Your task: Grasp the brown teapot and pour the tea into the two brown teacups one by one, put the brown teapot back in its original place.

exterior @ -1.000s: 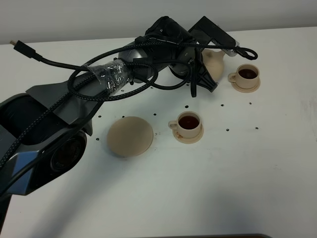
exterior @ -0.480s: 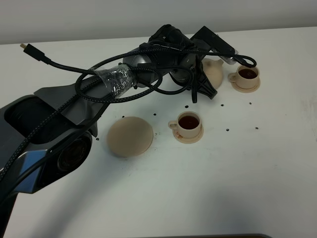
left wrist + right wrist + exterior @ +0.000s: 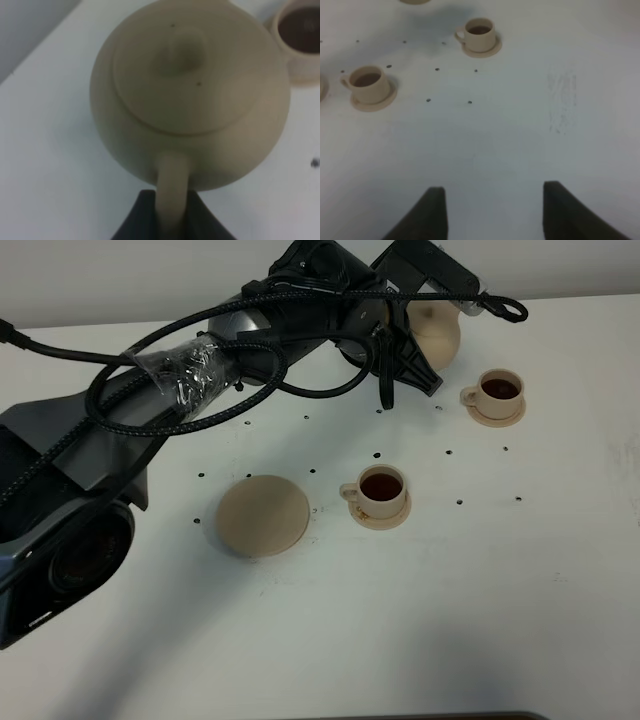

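Note:
My left gripper [image 3: 172, 217] is shut on the loop handle of the brown teapot [image 3: 190, 95]. It holds the pot lid-up above the far right of the table. In the exterior high view the teapot [image 3: 438, 332] hangs behind and to the left of the far teacup [image 3: 499, 390]. The near teacup [image 3: 381, 488] stands mid-table. Both cups sit on small saucers and hold dark tea. The wide saucer [image 3: 263, 515], the original place, lies bare left of the near cup. My right gripper [image 3: 495, 212] is open and empty over bare table, with both cups [image 3: 480, 34] [image 3: 369, 84] far ahead.
My left arm [image 3: 300, 315] with its looped black cables stretches from the front left across the back of the table. Small dark dots mark the white tabletop [image 3: 450, 590]. The grey wall runs along the table's back edge.
My left arm has carried the teapot up and back, away from the far teacup, and kept it at about the same tilt. Cups and saucers have not moved.

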Motion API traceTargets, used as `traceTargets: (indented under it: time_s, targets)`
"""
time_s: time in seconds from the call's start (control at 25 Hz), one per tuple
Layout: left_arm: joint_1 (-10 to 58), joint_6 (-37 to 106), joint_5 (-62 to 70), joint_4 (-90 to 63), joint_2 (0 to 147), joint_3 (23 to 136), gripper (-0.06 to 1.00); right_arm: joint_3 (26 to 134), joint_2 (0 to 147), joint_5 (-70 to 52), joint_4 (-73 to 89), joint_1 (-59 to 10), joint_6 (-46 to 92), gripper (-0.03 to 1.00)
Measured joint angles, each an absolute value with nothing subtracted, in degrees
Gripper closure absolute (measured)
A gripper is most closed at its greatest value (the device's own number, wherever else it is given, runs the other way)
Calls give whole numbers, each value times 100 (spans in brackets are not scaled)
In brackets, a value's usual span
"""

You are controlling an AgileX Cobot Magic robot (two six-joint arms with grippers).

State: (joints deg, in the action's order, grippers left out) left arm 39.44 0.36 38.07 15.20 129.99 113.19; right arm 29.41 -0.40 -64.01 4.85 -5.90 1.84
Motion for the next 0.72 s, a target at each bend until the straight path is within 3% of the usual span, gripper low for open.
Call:
traceTargets:
  time_s: [0.72]
  targets:
    - [3410,-108,2046,1265,10387,6971,82,2941,-40,-6401,485,-590,184,55]
